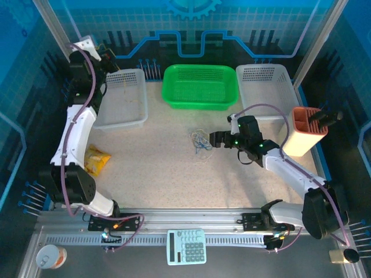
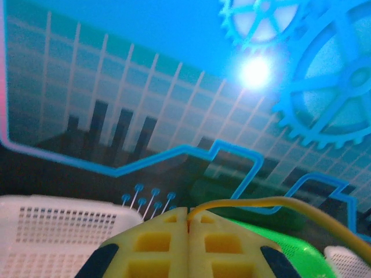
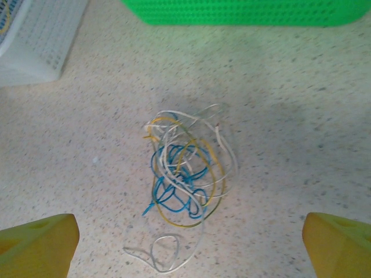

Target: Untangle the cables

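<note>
Thin yellow, white and blue cables (image 1: 200, 141) (image 3: 184, 185) lie in one small tangle on the speckled beige tabletop (image 1: 156, 174), near the front of the green perforated plastic basket (image 1: 200, 87). The right gripper (image 1: 212, 139) (image 3: 188, 246), fingers spread wide, sits just right of the tangle, apart from it. The left gripper (image 1: 109, 56) (image 2: 188, 231), held high near the white perforated basket (image 2: 58, 231), is clamped closed on a separate yellow cord (image 2: 278, 202).

**Top view:** bright, even overhead light with a blue cast. A soft shadow lies on the desk (image 1: 156, 174) under the right arm.

**Left wrist view:** a glare spot (image 2: 255, 72) burns out on the backdrop (image 2: 116, 116). The left gripper (image 2: 188, 243) and the yellow cable (image 2: 272, 200) it clamps are blurred.

**Right wrist view:** the cables (image 3: 182, 179) are sharp. The right gripper (image 3: 189, 246), jaws wide, is soft at the corners.
</note>
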Robot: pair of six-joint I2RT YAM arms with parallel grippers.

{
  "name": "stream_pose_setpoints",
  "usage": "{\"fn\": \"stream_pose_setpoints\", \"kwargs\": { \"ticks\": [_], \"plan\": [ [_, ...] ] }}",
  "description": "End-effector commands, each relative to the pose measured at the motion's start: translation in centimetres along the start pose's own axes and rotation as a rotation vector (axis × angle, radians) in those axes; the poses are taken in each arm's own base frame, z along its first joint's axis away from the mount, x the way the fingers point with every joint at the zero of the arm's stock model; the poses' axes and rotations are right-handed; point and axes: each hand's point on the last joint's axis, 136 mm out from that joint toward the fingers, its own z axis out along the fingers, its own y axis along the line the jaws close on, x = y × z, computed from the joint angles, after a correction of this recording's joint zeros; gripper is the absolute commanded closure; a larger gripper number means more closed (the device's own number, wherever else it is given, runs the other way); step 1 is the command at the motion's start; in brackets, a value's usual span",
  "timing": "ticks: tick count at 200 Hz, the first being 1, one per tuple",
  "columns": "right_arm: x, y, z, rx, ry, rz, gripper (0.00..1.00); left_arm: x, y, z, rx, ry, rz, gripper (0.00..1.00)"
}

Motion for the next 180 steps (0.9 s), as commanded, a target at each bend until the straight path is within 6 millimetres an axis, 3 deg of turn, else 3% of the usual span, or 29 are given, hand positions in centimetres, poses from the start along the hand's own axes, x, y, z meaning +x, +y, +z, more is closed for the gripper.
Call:
{"fn": "stream_pose_setpoints", "kwargs": {
  "ticks": [1, 40, 74, 108, 127, 147, 180],
  "plan": [
    [-1.3, -0.8, -1.5, 0.072, -0.035, -0.019, 0.00, 0.4, 1.3, 0.7, -0.012, -0.010, 0.002, 1.00],
    [-2.0, -0.6, -2.5, 0.059, -0.058, 0.030, 0.00, 2.9, 2.5, 2.2, -0.023, 0.063, -0.011, 1.00],
    [-2.0, -2.4, -2.5, 0.166, -0.038, 0.088, 0.00, 7.1, 4.0, 3.5, -0.041, 0.167, -0.054, 1.00],
    [-1.3, -1.9, -2.5, 0.124, -0.032, 0.069, 0.00, 10.9, 5.9, 4.2, -0.092, 0.248, -0.069, 0.98],
    [-0.9, -0.7, -2.5, 0.055, -0.023, 0.052, 0.00, 12.4, 6.7, 4.6, -0.123, 0.300, -0.066, 0.90],
    [-0.5, 0.4, -2.3, -0.006, 0.009, 0.042, 0.00, 13.5, 7.6, 5.1, -0.166, 0.357, -0.066, 0.70],
    [-0.1, 0.6, -2.1, -0.022, 0.024, 0.049, 0.00, 12.7, 8.0, 5.3, -0.211, 0.370, -0.057, 0.47]
  ]
}}
